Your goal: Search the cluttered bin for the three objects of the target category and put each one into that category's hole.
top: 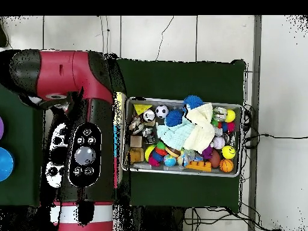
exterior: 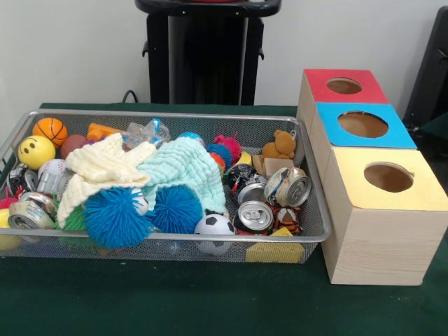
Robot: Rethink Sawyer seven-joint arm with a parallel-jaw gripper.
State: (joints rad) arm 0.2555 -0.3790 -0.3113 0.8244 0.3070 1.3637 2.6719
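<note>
Green table cloth [exterior: 175,301] under everything; black cable [top: 274,136] on floor beside table.

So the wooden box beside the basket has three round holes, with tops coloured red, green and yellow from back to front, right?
Nearly. The wooden box does sit beside the basket and has three round holes, but the front view shows the middle top is blue, not green. Red is at the back and yellow at the front.

Red arm [top: 72,69] with black joints and a grey-buttoned black panel [top: 84,155].
</note>
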